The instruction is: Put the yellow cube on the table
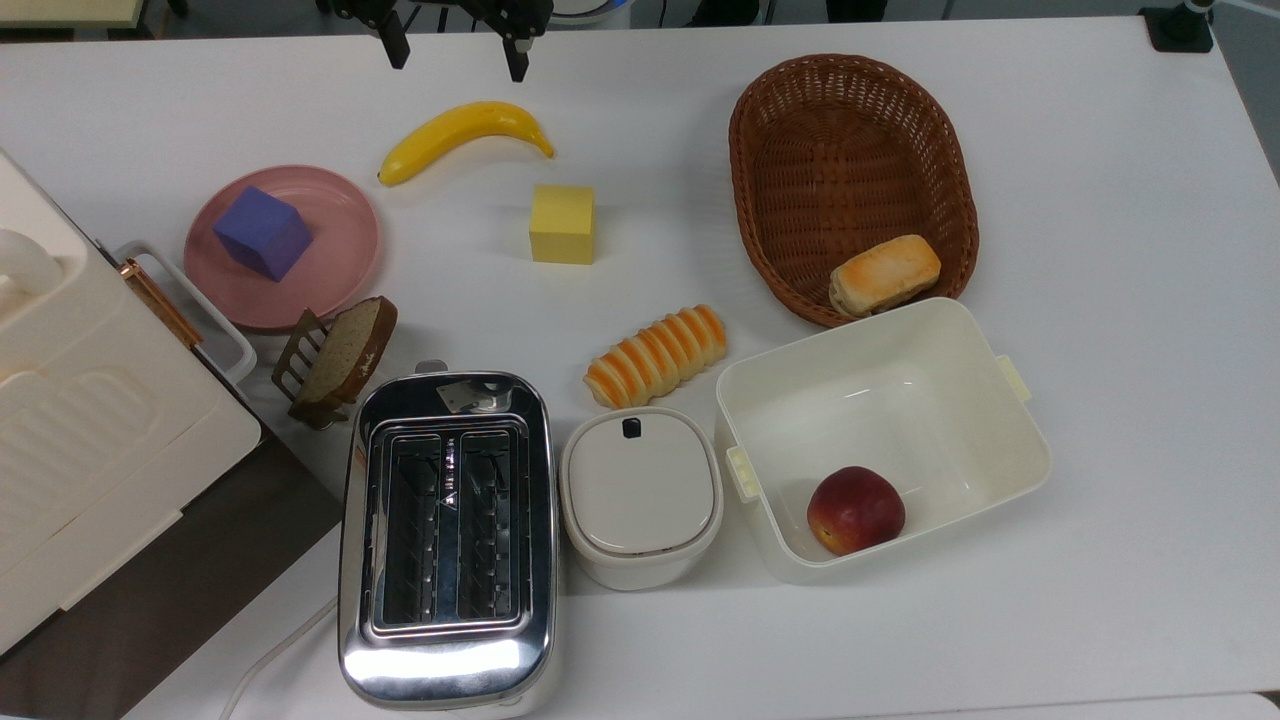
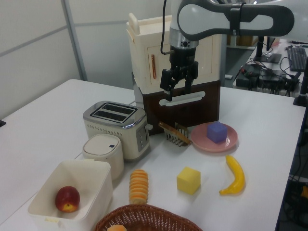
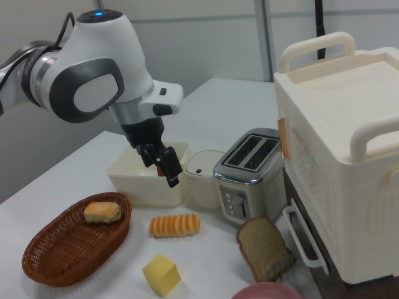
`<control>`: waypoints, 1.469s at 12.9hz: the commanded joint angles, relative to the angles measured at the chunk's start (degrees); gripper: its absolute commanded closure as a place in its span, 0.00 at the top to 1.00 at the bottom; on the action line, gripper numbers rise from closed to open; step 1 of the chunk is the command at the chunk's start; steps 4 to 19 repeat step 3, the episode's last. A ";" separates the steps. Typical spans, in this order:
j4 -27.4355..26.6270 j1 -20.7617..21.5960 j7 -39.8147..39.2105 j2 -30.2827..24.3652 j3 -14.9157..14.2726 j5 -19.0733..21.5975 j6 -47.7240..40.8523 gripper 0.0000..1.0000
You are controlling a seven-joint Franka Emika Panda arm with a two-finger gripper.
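Note:
The yellow cube rests flat on the white table, between the banana and the striped bread. The left view has the cube beside the banana, and in the right view the cube lies near the front. My gripper hangs open and empty at the top view's upper edge, well above and beyond the cube. In the left view the gripper is high in front of the cream cabinet. In the right view the gripper shows in front of the white bin.
A purple cube sits on the pink plate. A wicker basket holds a bread roll. A white bin holds a peach. A toaster, a lidded pot and a toast rack stand in front.

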 commanded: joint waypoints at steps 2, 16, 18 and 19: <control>-0.50 0.24 -1.17 -0.13 -0.16 0.61 -0.58 1.00; -0.50 0.24 -1.26 -0.13 -0.16 0.61 -0.58 1.00; -0.50 0.24 -1.26 -0.13 -0.16 0.61 -0.58 1.00; -0.50 0.24 -1.26 -0.13 -0.16 0.61 -0.58 1.00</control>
